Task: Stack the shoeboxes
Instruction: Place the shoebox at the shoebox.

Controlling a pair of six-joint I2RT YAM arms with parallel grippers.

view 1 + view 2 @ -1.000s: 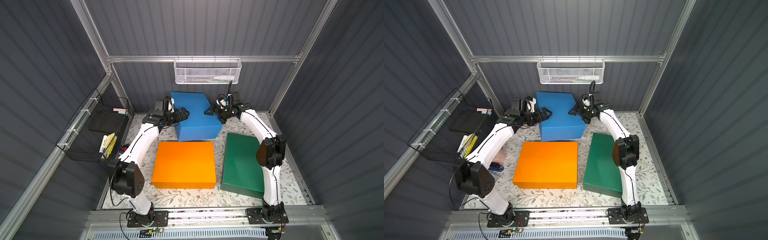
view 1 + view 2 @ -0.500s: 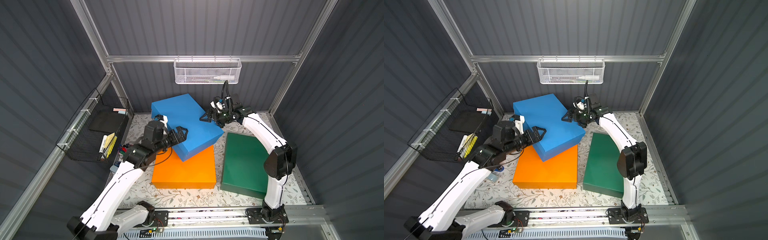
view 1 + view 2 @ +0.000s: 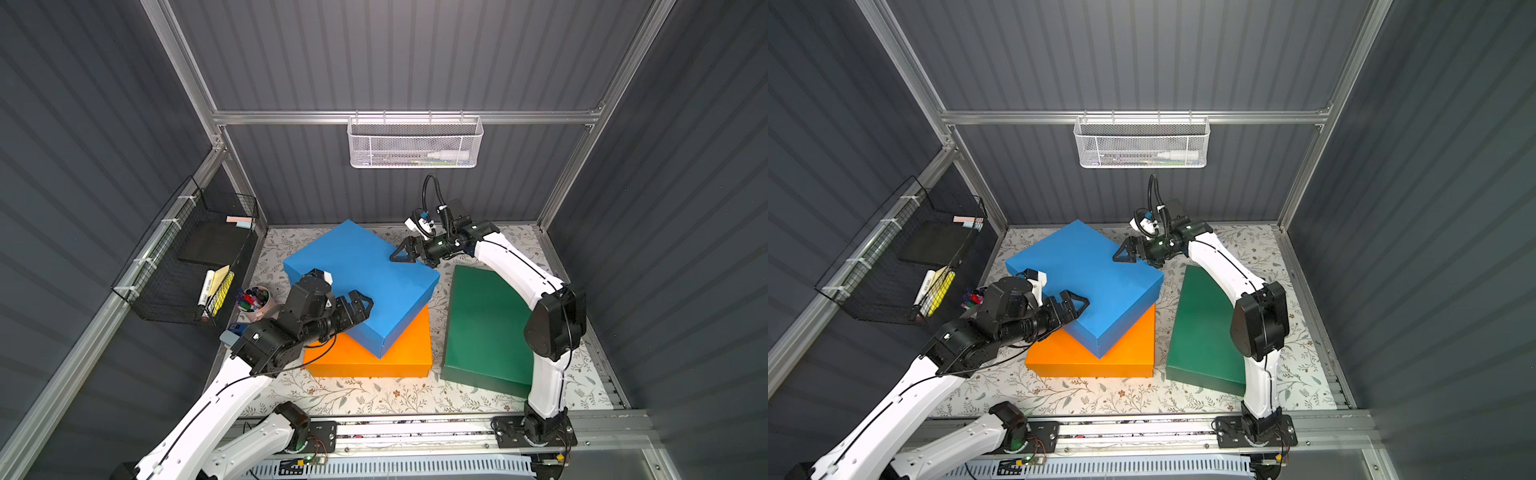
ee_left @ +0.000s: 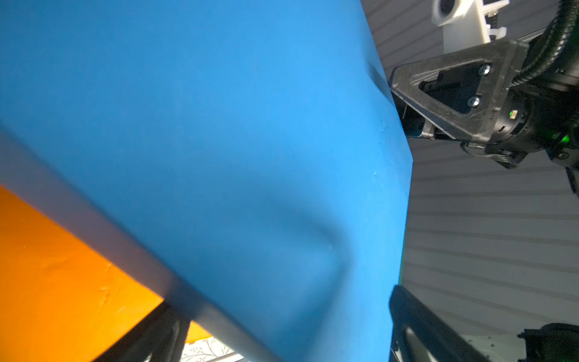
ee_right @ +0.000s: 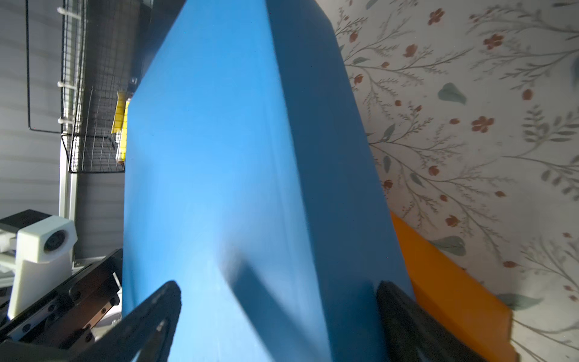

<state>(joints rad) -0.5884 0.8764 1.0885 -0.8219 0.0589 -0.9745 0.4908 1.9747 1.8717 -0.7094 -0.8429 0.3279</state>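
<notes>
The orange shoebox (image 3: 401,353) lies flat on the flowered worktop (image 3: 374,395), and everything else is placed from it. The blue shoebox (image 3: 374,282) is directly above the orange shoebox, turned askew to it so that 1 corner points out over the orange lid and its far end reaches back past the orange shoebox toward the rear wall. In the left wrist view the blue shoebox's shaded side shows between blue and orange, and the box sits clear of the lid there.

The left gripper (image 3: 368,306) reaches in from the left of the orange shoebox, its jaws spread wide and straddling the blue shoebox's near-left edge, 1 over the lid; the other is hidden in the top views.

The right gripper (image 3: 394,257), beyond the orange shoebox's far side, has its jaws spread just as wide, and the right wrist view shows them straddling the blue shoebox's thickness.

The dark green shoebox (image 3: 486,324) lies just to the right of the orange shoebox, apart from it, slightly angled.
</notes>
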